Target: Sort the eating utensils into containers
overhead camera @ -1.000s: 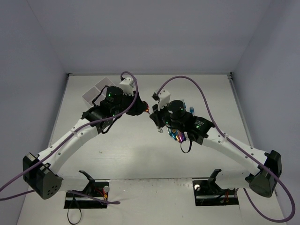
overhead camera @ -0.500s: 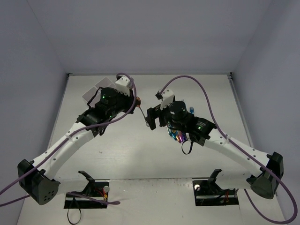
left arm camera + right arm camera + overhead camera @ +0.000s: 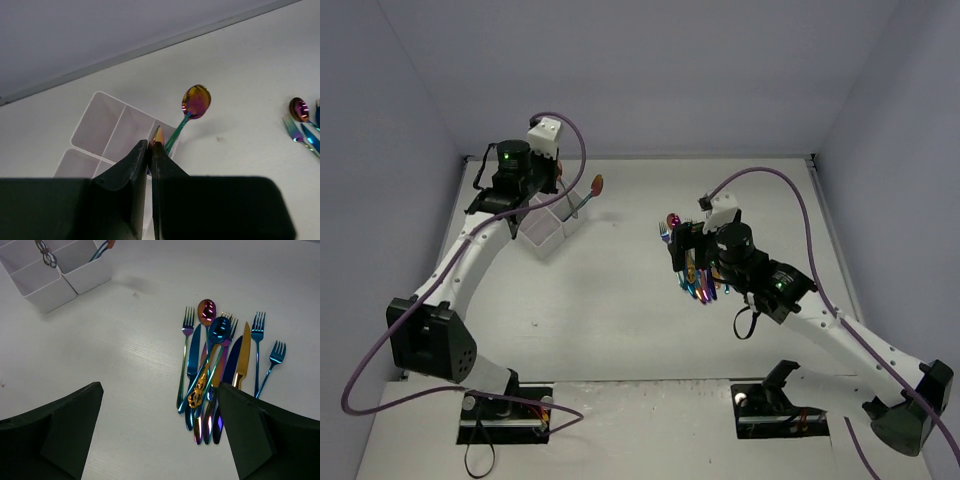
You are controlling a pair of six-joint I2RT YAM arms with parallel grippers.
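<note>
My left gripper (image 3: 563,203) is shut on an iridescent spoon (image 3: 196,100). Another spoon, with a green handle, rests in the container, and a gold tip shows between the jaws. The held spoon (image 3: 597,186) hangs over the right corner of the white multi-compartment container (image 3: 87,117), which stands at the back left (image 3: 544,240). The other eating utensils (image 3: 215,365), several forks, knives and spoons, lie in a tight pile right of centre (image 3: 698,282). My right gripper (image 3: 155,440) is open above the pile's left side, with nothing between its fingers.
Grey walls close in the table on the left, the back and the right. Purple cables loop above both arms. A dark chain-like handle (image 3: 45,255) shows in one compartment of the container (image 3: 75,277).
The grippers were together at the table's centre. The right one opened and drew back over the pile. The left arm swung to the back left, carrying the spoon to the container.
</note>
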